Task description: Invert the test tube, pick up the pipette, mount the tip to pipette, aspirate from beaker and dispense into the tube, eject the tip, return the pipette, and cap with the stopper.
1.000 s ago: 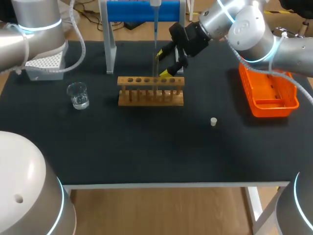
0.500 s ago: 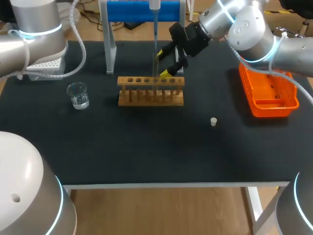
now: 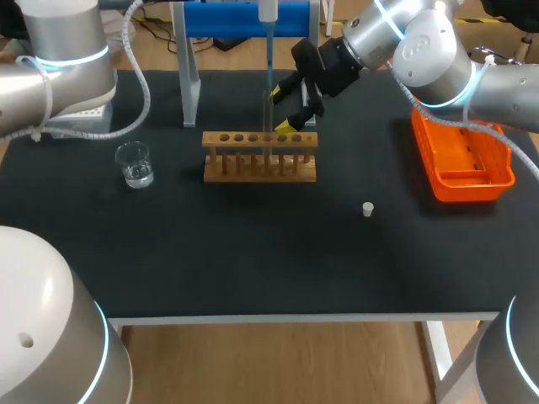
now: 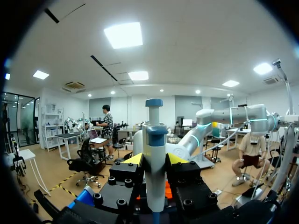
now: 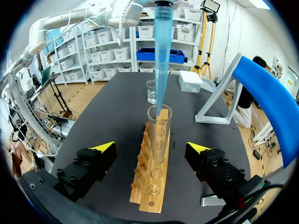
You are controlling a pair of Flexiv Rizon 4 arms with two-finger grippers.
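My left gripper (image 4: 155,159) clamps the pipette (image 4: 154,135) vertical, its tip (image 5: 161,56) at the tube (image 5: 159,135) mouth, near the table (image 3: 253,261) far edge. My right gripper (image 5: 152,147) is wide open, flanking the tube.

Bright, even light falls from white ceiling panels (image 4: 123,35), which burn out to plain white in the left wrist view. The black surface (image 3: 253,252) takes the light dully, and the wooden rack (image 3: 259,156) throws only a faint, soft shadow. Small highlights sit on the glass beaker (image 3: 135,163). The pipette (image 4: 154,140), clamped in the left pincer (image 4: 154,159), is evenly lit, and light shines through its blue tip (image 5: 161,56).
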